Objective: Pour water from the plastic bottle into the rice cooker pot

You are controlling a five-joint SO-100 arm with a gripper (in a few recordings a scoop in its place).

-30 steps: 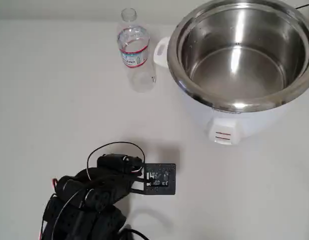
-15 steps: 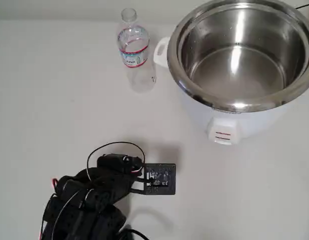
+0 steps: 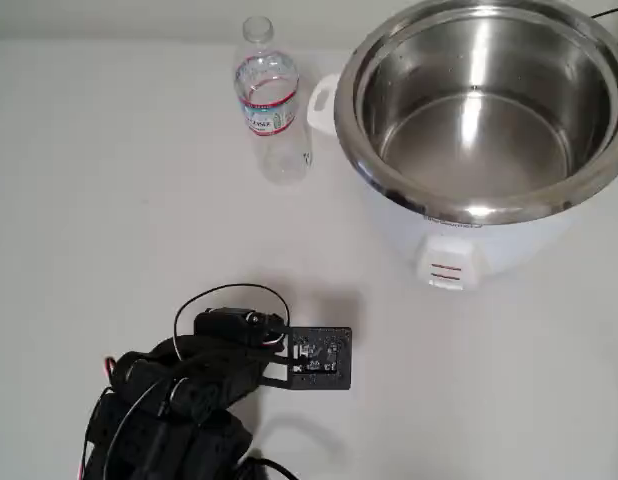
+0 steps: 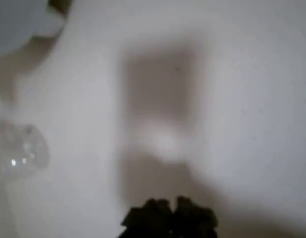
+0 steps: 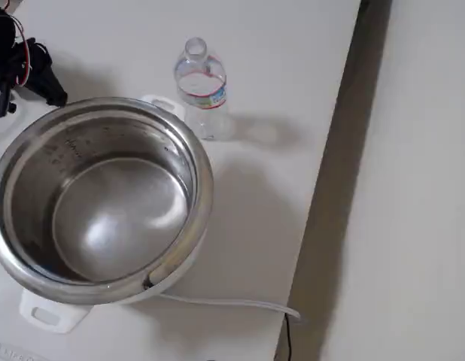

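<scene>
Gripper [image 4: 168, 210]: dark, blurred fingertips at the bottom edge of the wrist view, apparently close together with nothing between them, though the blur leaves it impossible to tell whether they are parted or closed. In the overhead view the black arm [image 3: 189, 390] sits folded at the lower left of the white table [image 3: 109, 200], a small circuit board [image 3: 319, 357] at its front, well apart from both task objects.

Plastic bottle [image 3: 268, 98]: upright and uncapped on the table near the top edge of the overhead view, just beside the cooker's side handle [image 3: 321, 100]; its label carries red bands. Water [image 3: 269, 90] is visible through the clear wall. In the fixed view the bottle [image 5: 202, 84] stands just behind the pot's rim; in the wrist view it is a blurred clear shape [image 4: 19, 148] at the left.

Rice cooker pot [image 3: 589, 130]: large shiny steel bowl seated in the white cooker body [image 3: 459, 250], at the upper right of the overhead view. In the fixed view the pot [image 5: 37, 158] fills the lower left, and a white cord [image 5: 225, 302] trails from the cooker toward the table edge
</scene>
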